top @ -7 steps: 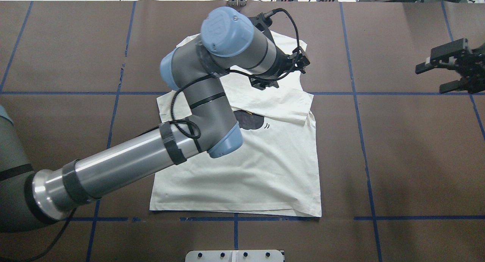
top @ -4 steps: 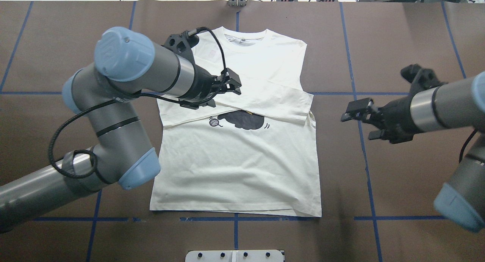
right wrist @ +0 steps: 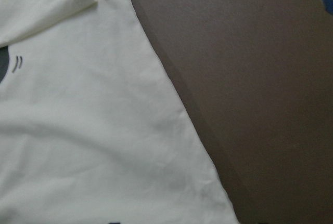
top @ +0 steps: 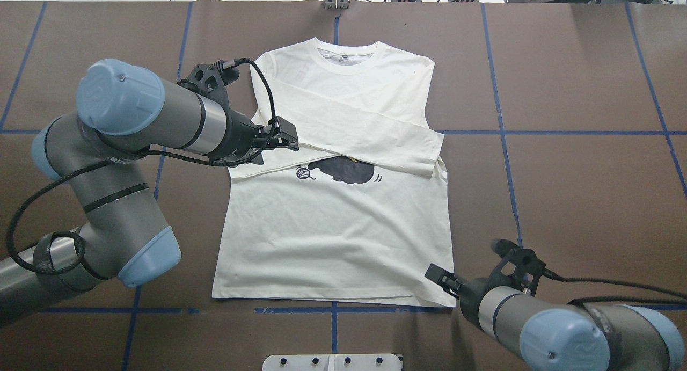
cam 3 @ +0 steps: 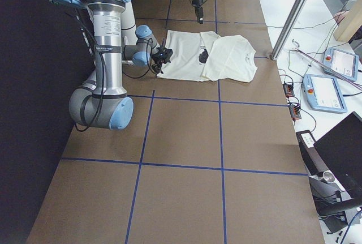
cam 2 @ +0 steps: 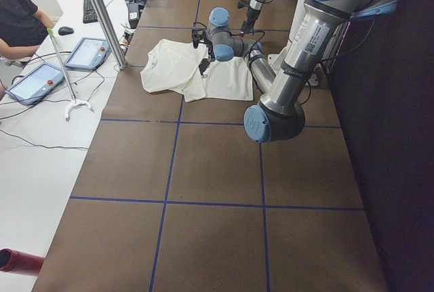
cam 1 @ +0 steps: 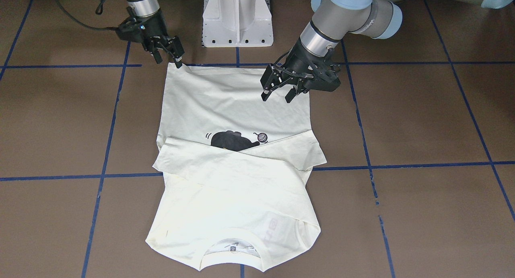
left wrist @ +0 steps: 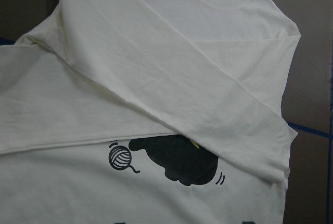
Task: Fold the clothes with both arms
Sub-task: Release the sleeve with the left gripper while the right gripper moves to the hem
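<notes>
The cream-white T-shirt [top: 343, 237] lies flat on the brown table, neckline far from me, hem near me. Both sleeves are folded across the chest above the black cat print [top: 346, 171]. The shirt also shows in the front view [cam 1: 225, 109] and in the left wrist view [left wrist: 156, 52]. My left gripper [top: 287, 140] is open and empty, held above the shirt's left side by the folded sleeve; the front view [cam 1: 275, 97] shows its fingers apart. My right gripper [cam 1: 168, 57] is open, down at the hem's right corner; it also shows in the overhead view [top: 443, 279]. The right wrist view shows the shirt's right edge [right wrist: 78, 130].
The white pedestal base [cam 1: 237, 16] stands just behind the hem. Blue tape lines grid the brown table. A white plate [top: 333, 362] sits at the near edge. A metal pole [cam 2: 102, 14], tablets [cam 2: 88, 51] and a seated person are beyond the far edge.
My left gripper drew back from the shirt's right shoulder across to its left side. My right arm swung in from the far right and came down to the hem's right corner.
</notes>
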You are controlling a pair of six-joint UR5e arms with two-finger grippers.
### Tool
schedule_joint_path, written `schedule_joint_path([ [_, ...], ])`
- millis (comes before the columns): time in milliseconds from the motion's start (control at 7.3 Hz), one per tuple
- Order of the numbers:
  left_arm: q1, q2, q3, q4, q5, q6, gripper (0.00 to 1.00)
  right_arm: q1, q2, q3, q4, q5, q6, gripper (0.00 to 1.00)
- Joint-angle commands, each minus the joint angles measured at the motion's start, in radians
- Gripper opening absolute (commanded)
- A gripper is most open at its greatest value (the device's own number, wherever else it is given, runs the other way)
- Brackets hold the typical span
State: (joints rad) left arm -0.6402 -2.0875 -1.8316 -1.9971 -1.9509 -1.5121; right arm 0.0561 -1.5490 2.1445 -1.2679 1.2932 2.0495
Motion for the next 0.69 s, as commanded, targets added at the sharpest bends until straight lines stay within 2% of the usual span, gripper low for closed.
schedule_joint_path([
  [0, -0.001, 0.006, 0.003, -0.003, 0.001, 0.001, 0.83, -0.085, 0.000, -0.062, -0.059, -0.058, 0.061, 0.83],
  [274, 0.001, 0.006, 0.015, -0.009, 0.001, 0.001, 0.84, -0.085, 0.018, -0.067, -0.059, -0.060, 0.064, 0.75],
  [411, 0.007, 0.006, 0.017, -0.009, 0.001, 0.000, 0.84, -0.082, 0.021, -0.066, -0.061, -0.061, 0.064, 0.52],
  [548, 0.007, 0.006, 0.018, -0.009, 0.001, 0.000, 0.84, -0.082, 0.023, -0.061, -0.059, -0.061, 0.079, 0.02],
])
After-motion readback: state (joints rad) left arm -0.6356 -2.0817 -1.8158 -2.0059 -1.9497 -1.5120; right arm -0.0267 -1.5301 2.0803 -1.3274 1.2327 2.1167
